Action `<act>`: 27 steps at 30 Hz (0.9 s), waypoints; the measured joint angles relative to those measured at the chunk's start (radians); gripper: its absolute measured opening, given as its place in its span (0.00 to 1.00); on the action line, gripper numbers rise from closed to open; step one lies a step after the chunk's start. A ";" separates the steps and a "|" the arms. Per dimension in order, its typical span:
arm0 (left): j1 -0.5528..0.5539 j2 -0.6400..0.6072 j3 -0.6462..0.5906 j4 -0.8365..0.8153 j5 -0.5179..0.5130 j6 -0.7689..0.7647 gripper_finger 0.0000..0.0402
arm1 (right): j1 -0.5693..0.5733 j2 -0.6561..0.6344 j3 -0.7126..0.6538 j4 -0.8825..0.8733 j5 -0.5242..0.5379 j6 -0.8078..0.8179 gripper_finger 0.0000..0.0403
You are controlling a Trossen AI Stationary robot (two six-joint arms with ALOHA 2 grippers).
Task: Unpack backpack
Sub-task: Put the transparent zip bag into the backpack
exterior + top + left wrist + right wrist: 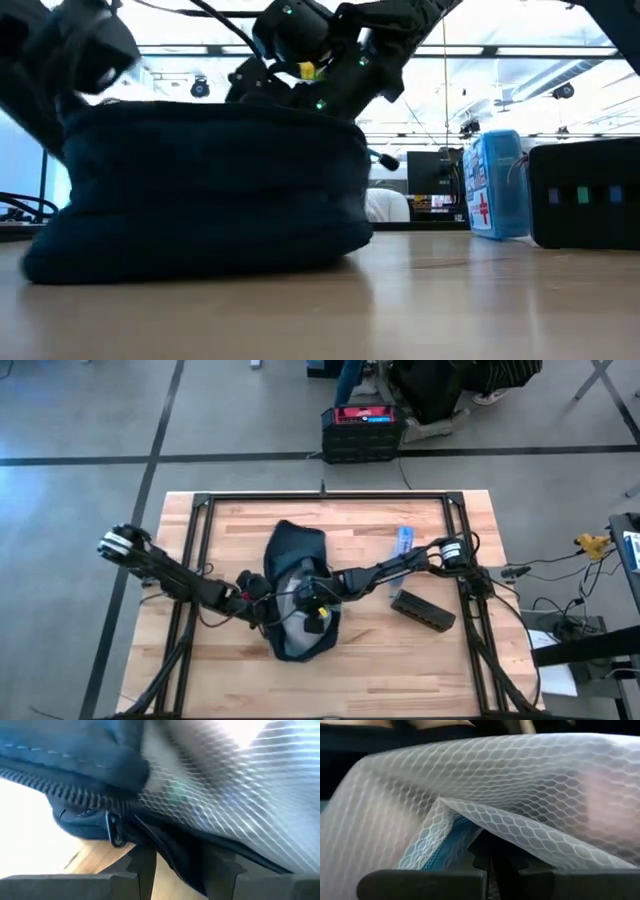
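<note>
Lying mid-counter (400, 660) on pale wood planks: soft, rounded navy backpack (297, 550), mouth gaping toward 6 o'clock. Left tool (177, 870) part open around the zippered fabric edge from 9 o'clock, fingers narrowed. Right tool (495, 870) reaching in from 3 o'clock, clamped on white honeycomb mesh pouch (520, 785). Resting at 3 o'clock: flat black box (422, 610), blue packet (402, 541).

Right gripper (492, 870) closed on a fold of white mesh lining (520, 795). A pale blue zipper strip (445, 847) lies beneath the mesh — just beside the fingertips.

Backpack (296, 550) matt navy cloth; mesh lining (520, 785) translucent; table (400, 660) pale wood.
</note>
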 joint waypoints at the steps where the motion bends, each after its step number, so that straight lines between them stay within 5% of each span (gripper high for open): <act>1: -0.003 -0.046 0.014 -0.019 -0.001 0.021 0.30 | -0.001 0.000 -0.003 -0.009 0.004 0.003 0.00; 9: -0.012 -0.257 0.109 0.119 -0.084 0.379 0.30 | -0.004 -0.046 -0.007 -0.023 0.001 -0.006 0.00; 19: 0.057 0.077 0.101 0.497 -0.149 0.502 0.30 | -0.008 -0.094 -0.013 -0.116 -0.005 -0.017 0.00; 27: 0.111 0.282 0.094 0.495 -0.137 0.392 0.30 | 0.013 -0.159 -0.015 -0.161 0.034 -0.014 0.00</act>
